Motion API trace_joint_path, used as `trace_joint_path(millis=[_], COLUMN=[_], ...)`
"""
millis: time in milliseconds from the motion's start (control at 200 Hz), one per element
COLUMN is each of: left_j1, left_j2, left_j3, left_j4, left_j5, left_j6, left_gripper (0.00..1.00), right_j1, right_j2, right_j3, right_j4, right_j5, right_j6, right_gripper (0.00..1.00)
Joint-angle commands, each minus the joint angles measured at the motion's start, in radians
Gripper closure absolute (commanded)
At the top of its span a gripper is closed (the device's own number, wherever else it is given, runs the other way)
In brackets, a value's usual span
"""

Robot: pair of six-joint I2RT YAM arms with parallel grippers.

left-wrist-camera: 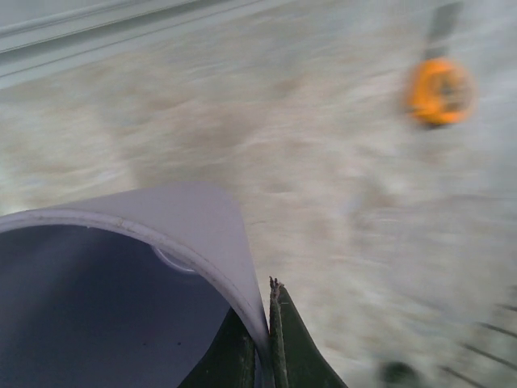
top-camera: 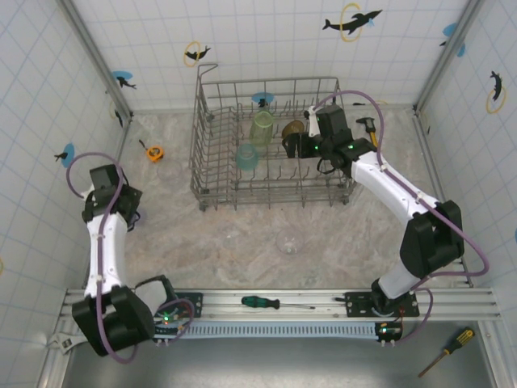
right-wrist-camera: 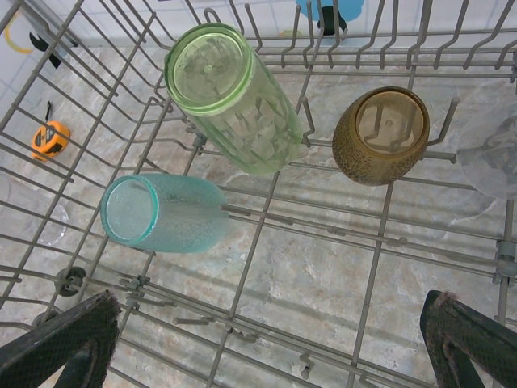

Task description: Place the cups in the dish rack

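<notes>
Lilac cup cropped; tape measure blurred

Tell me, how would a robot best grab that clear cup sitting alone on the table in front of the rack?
Probably from straight above, pinching the clear cup across its wall. It shows as a round outline standing on end, alone on the table, so any side is free. Whether its mouth faces up is too faint to tell.

Orange tape measure on the stone-look table, far left. Green-handled screwdriver lies on the near rail, yellow-handled screwdriver at near right. Dolphin stickers on tiled walls.
</notes>
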Motion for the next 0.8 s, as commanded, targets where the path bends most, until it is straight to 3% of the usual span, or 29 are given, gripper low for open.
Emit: trace_joint_path(millis=[0,125,335,671,796], left_j1=[0.005,0.005,0.005,-0.003,-0.009], left_j2=[-0.106,-0.146,-0.115,-0.067,-0.023], left_j3=[-0.029,-0.021,-0.012,-0.062,-0.04], left_j4=[0.227,0.326,0.568,0.961,1.039], left_j5=[0.191,0.227,0.456,0.742,0.83], left_j6=[0.023,0.004,-0.053,-0.142,-0.161], left_gripper=[1.0,1.0,1.0,1.0,1.0], right_j1=[-0.008,-0.012,-0.019,-0.029,-0.035], right_j2=[-0.052,-0.051,-0.028,0.009,0.005], right_j3=[-0.013,-0.014,-0.008,0.013,0.012], right_j4=[-0.005,-0.011,-0.018,-0.071,-0.06], right_j5=[-0.011,-0.032,-0.085,-0.108,-0.113], right_j6=[-0.003,0.004,0.016,0.027,0.053], right_gripper=[0.01,0.01,0.01,0.01,0.01])
